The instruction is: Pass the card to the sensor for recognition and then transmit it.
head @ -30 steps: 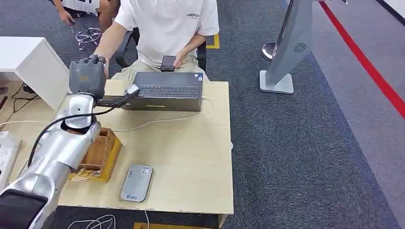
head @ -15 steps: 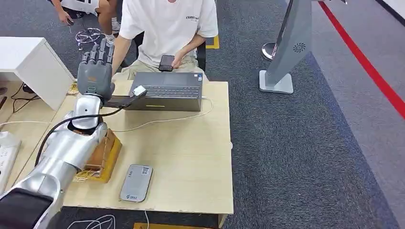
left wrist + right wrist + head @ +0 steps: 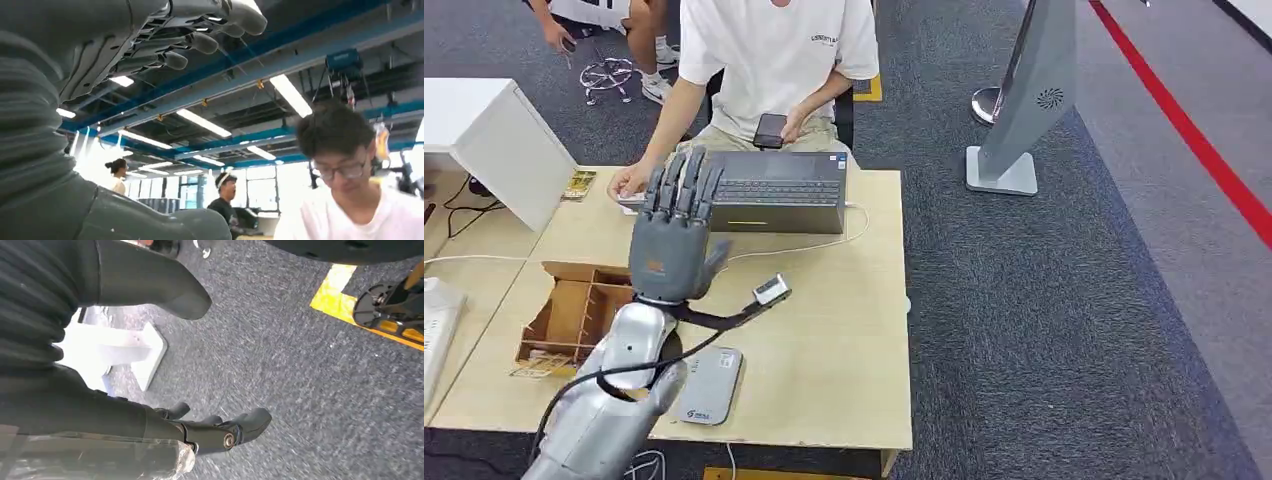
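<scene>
Now: pale card (image 3: 628,199) flat under person's hand (image 3: 627,182); left hand (image 3: 674,240) spread, empty; right hand (image 3: 200,430) loosely open.

The left hand (image 3: 674,235) is held raised over the table (image 3: 824,330) with fingers spread and nothing in them. Directly ahead of the fingertips the way is blocked by the laptop (image 3: 774,192), and a person's hand (image 3: 629,182) rests on the table just beyond and to the left. Below and to the left stands the wooden box (image 3: 574,315); just behind, beside the forearm, lies the sensor (image 3: 709,385). To the right, bare tabletop is crossed by a thin cable (image 3: 824,243).
</scene>
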